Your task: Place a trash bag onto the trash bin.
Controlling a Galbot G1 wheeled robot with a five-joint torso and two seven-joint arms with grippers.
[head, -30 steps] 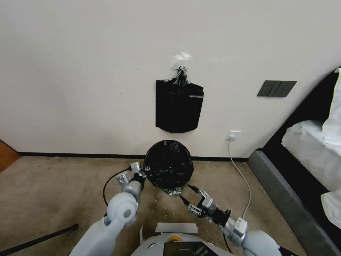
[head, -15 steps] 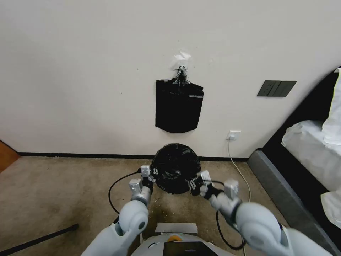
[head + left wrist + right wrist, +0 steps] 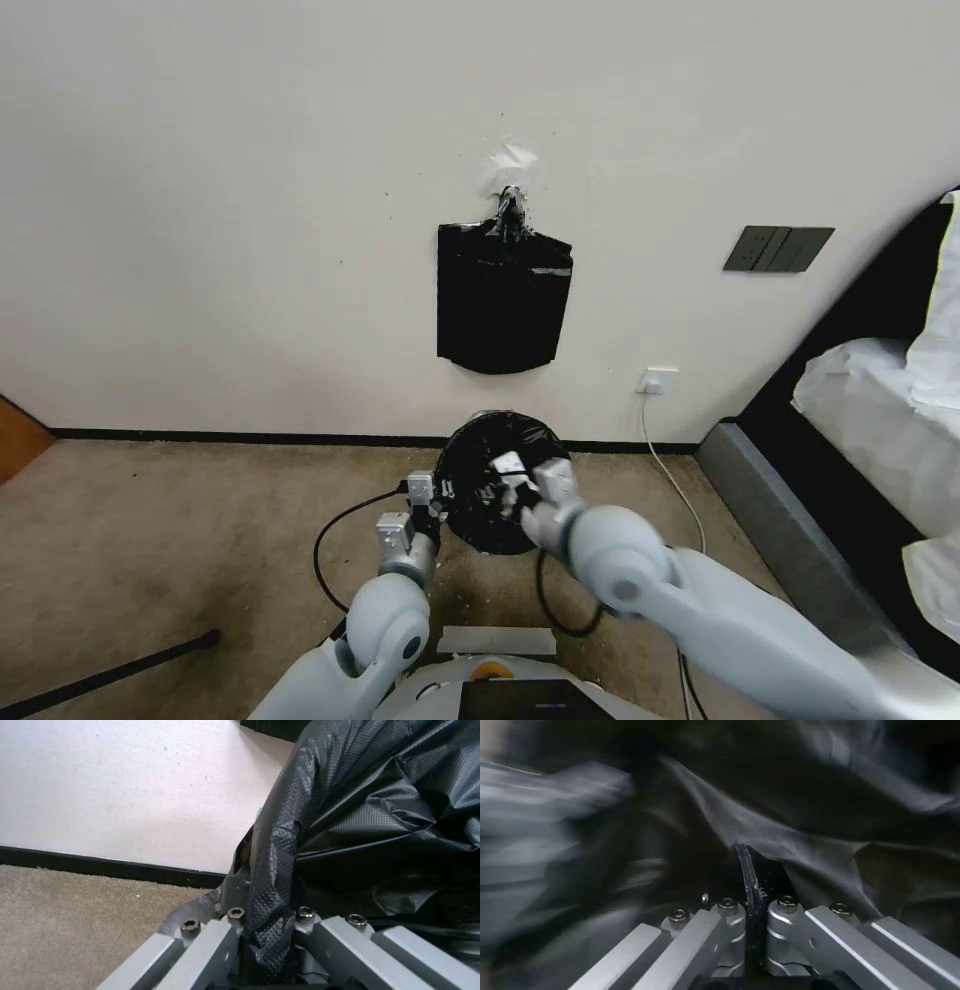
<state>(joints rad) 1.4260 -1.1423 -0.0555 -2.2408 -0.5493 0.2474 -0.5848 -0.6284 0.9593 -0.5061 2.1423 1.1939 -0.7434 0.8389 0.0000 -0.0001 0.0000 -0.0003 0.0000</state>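
1. The left claw (image 3: 265, 941) is pressed together on a fold of the trash bag (image 3: 380, 813), pinching the film between its fingers. In the head view it sits at the left edge of the bag-covered bin.
2. The right claw (image 3: 750, 930) is pressed together with nothing between its fingers, its tips against the black film inside the bag. A second ago it was spread open, low and to the right of the bin, holding nothing; it has since moved in over the bag's mouth (image 3: 515, 480).
3. Only the left claw now grips the bag. Judgement: the work is at the stage of holding the bag at the rim with the left claw while the right pushes it down into the bin; the seating is not yet finished.
4. The trash bin (image 3: 492, 413) stands on the carpet (image 3: 180, 520) near the wall, below a flat black pack (image 3: 503, 300) hung on the wall. The bag wraps almost all of it.
5. Hidden or unclear:
   - Only a pale sliver of rim shows at the far side.
   - The right arm covers part of the bag's mouth.
   - The right wrist view is smeared; whether the film is hooked over the rim cannot be told.
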